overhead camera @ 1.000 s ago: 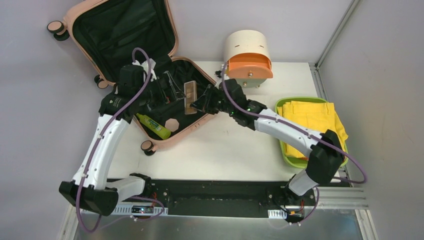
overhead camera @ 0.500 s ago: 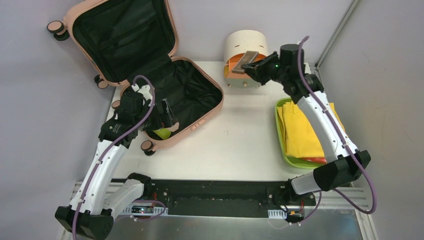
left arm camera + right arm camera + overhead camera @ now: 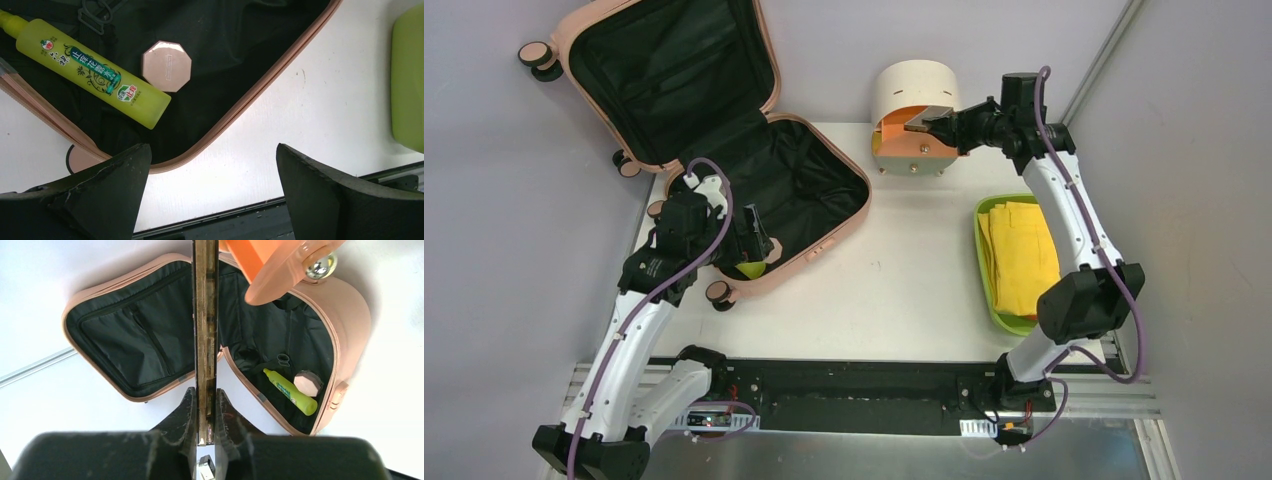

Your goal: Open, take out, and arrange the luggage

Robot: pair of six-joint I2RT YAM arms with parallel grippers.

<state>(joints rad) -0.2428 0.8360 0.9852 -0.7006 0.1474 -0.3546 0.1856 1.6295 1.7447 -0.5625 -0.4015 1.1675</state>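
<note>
The luggage (image 3: 804, 185) is the big pink case at the far left of the worktop (image 3: 894, 290). It is open. Its lid stands up against the wall, and its other half lies flat on the worktop with the black lining showing.

Two small things lie in the flat half, in the corner of the luggage nearest the arms. One is a yellow-green bottle (image 3: 95, 75) lying on its side. The other is a small pink box with eight sides (image 3: 166, 66). It lies just beside the bottle, near the bottle's flat end.

The left tool (image 3: 210, 150) hangs over that same near corner of the luggage. Its fingers are spread wide and hold nothing.

The right tool (image 3: 205, 395) is well away from the luggage, off to its right. Its fingers are pinched onto a flat brown piece (image 3: 205, 315), which sticks out straight ahead of them. The end of the piece is over an open orange drawer (image 3: 904, 145). The drawer belongs to a round cream drawer unit (image 3: 914, 90), which stands to the right of the luggage by the far wall.

Further right of the luggage lies a green tray (image 3: 977, 250) with a folded yellow cloth (image 3: 1022, 255) in it.
</note>
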